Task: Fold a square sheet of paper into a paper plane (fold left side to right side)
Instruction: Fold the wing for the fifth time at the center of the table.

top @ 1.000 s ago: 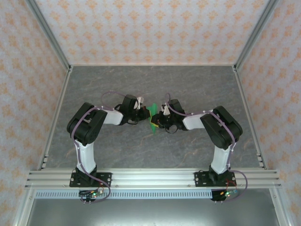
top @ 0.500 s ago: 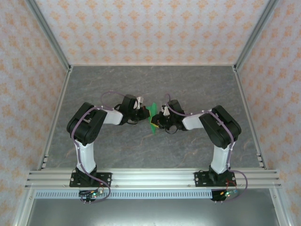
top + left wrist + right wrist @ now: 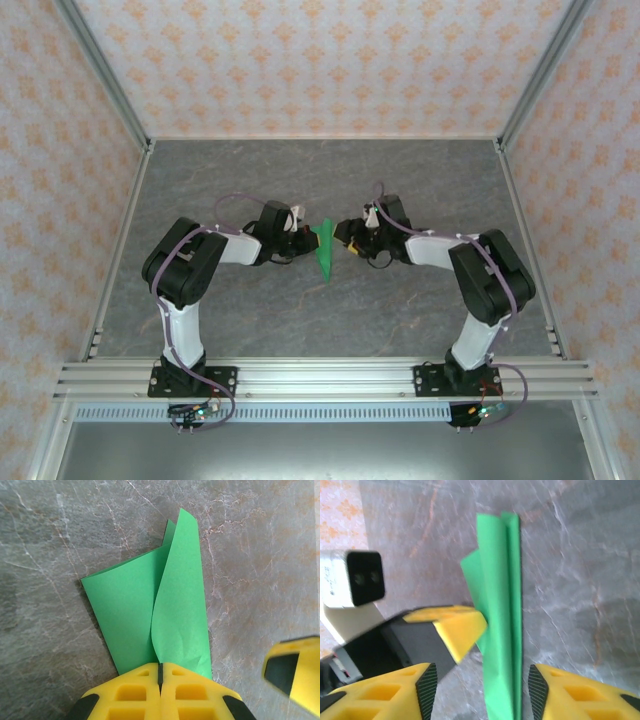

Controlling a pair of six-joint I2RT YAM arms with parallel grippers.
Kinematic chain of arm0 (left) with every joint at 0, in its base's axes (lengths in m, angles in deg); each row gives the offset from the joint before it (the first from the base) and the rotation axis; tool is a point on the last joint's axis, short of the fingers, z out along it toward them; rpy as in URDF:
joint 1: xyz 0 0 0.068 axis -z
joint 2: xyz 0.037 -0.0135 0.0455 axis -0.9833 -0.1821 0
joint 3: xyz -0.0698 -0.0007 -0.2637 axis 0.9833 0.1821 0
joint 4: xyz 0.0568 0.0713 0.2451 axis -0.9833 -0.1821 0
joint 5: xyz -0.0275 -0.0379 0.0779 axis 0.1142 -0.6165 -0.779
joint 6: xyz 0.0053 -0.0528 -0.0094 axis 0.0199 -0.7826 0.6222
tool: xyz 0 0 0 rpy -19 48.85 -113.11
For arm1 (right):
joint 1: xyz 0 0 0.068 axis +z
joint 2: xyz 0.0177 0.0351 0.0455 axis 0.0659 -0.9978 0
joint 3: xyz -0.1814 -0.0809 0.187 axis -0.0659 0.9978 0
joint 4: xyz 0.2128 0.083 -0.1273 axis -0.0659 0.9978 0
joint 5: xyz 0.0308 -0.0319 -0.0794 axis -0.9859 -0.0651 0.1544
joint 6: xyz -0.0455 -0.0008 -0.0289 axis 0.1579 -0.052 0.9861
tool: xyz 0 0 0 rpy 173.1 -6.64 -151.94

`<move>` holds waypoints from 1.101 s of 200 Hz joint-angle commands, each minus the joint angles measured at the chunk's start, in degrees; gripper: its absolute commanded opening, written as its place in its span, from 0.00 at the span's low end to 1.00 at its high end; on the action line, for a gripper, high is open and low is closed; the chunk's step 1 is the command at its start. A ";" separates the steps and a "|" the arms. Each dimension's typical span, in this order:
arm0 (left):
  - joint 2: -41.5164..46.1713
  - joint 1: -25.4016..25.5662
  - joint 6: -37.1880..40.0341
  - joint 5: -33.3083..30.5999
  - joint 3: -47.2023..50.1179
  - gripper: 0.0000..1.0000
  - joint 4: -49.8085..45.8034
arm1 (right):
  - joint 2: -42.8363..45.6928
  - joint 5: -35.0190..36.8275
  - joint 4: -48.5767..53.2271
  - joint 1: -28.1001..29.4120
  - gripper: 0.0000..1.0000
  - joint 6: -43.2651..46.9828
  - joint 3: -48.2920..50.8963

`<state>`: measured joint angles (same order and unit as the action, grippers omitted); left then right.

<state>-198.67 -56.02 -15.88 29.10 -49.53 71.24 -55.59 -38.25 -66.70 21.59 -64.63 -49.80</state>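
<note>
The left arm [image 3: 185, 270] and right arm [image 3: 490, 280] are bolted at the near edge of the surface [image 3: 420, 320]. Both are bent at raised elbows, with their forearms turned inward toward each other. At mid-surface, the left gripper [image 3: 160, 672] is pressed together on one end of the green paper [image 3: 150, 605], a narrow folded shape whose upper flap curls loose. Facing it, the right gripper [image 3: 482, 685] is held apart, both fingers off to the right of the paper strip, with nothing clamped.
</note>
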 commanded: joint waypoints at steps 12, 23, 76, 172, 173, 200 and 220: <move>-1.65 -1.82 1.29 -2.70 0.26 0.00 -1.14 | -3.48 3.15 5.66 0.43 0.69 1.30 -7.48; -1.65 -1.78 1.15 -2.51 0.24 0.00 -1.05 | -5.29 3.92 6.26 0.39 0.72 0.74 -9.55; -1.65 -1.78 1.19 -2.29 0.40 0.00 -0.87 | -12.00 3.55 5.71 1.08 0.80 -2.06 -16.27; -1.64 -1.78 1.11 -1.87 0.37 0.00 -0.61 | -15.12 2.86 6.64 2.19 0.80 -1.28 -19.87; -1.65 -1.78 1.11 -1.84 0.35 0.00 -0.61 | -15.14 2.87 6.71 2.17 0.80 -1.24 -19.94; -1.65 -1.78 1.11 -1.80 0.40 0.00 -0.57 | -16.10 3.09 8.15 2.48 0.80 -0.72 -21.27; -1.72 -1.78 1.11 -1.73 0.40 0.00 -0.58 | -16.71 3.29 8.58 2.61 0.80 -0.80 -21.72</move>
<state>-198.67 -56.68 -15.90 29.60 -49.53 71.31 -70.76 -35.37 -60.12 23.71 -66.07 -69.84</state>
